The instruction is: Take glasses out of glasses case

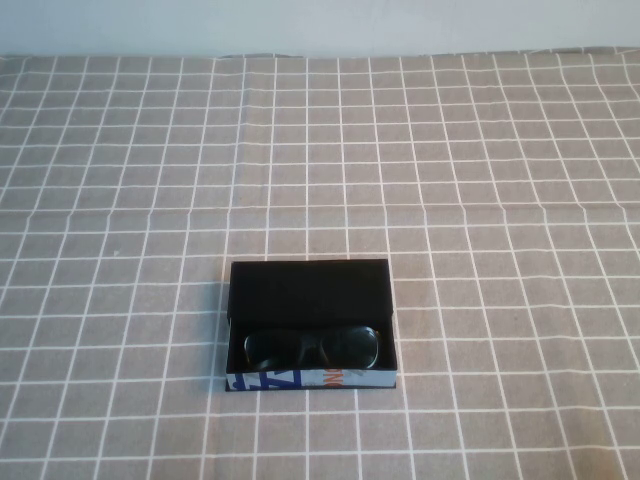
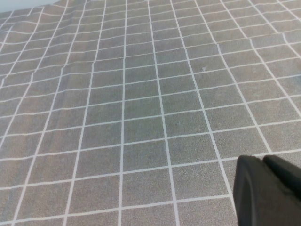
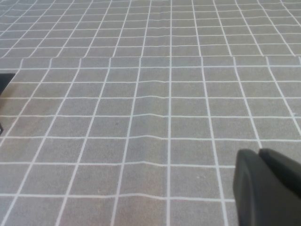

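The glasses case [image 1: 308,292] is a black box lying open on the checked cloth, near the front centre in the high view. Its blue, white and orange printed strip [image 1: 310,379] faces me. The black glasses [image 1: 311,347] lie inside it, against the near wall. Neither arm shows in the high view. My left gripper [image 2: 262,160] is shut and empty over bare cloth. My right gripper [image 3: 258,153] is also shut and empty over bare cloth. A black corner [image 3: 4,81] at the edge of the right wrist view may be the case.
A grey-brown cloth with a white grid [image 1: 480,180] covers the whole table. It has a fold line across the middle [image 1: 120,212]. A pale wall [image 1: 320,25] runs along the far edge.
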You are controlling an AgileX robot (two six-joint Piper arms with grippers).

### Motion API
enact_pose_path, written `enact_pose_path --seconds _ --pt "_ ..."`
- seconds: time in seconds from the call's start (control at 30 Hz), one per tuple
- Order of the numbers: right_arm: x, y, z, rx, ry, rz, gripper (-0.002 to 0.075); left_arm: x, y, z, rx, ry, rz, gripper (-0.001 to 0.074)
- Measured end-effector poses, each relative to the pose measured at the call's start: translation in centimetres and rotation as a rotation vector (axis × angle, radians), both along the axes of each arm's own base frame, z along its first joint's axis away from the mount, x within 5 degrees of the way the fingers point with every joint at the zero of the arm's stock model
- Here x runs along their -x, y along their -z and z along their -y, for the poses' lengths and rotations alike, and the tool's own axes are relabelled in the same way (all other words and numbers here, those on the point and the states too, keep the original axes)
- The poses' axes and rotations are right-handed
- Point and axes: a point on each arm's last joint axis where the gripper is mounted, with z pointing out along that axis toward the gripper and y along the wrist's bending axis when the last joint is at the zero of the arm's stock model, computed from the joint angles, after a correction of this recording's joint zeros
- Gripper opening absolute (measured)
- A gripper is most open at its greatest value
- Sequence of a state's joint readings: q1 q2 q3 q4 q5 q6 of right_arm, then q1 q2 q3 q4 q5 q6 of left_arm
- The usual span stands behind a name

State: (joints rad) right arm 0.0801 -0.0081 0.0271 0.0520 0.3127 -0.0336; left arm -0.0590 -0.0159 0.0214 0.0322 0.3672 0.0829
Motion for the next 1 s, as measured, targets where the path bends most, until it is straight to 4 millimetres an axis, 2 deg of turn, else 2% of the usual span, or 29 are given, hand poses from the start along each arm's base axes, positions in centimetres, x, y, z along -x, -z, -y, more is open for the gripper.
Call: enact_pose_path --seconds 0.7,0.83,1.0 --pt "0.0 0.0 -0.1 -0.045 -0.003 -0.004 -0.0018 0.0 0.0 0.0 0.000 0.000 0.000 -0.0004" --pt "-0.1 -0.4 -0.3 -0.166 -0.002 0.027 -0.0018 0.0 0.0 0.0 0.000 0.000 0.000 -0.0004" --pt "-0.2 -1.7 -0.5 -0.516 0.025 0.107 -0.0018 0.0 0.0 0.0 0.000 0.000 0.000 -0.0004"
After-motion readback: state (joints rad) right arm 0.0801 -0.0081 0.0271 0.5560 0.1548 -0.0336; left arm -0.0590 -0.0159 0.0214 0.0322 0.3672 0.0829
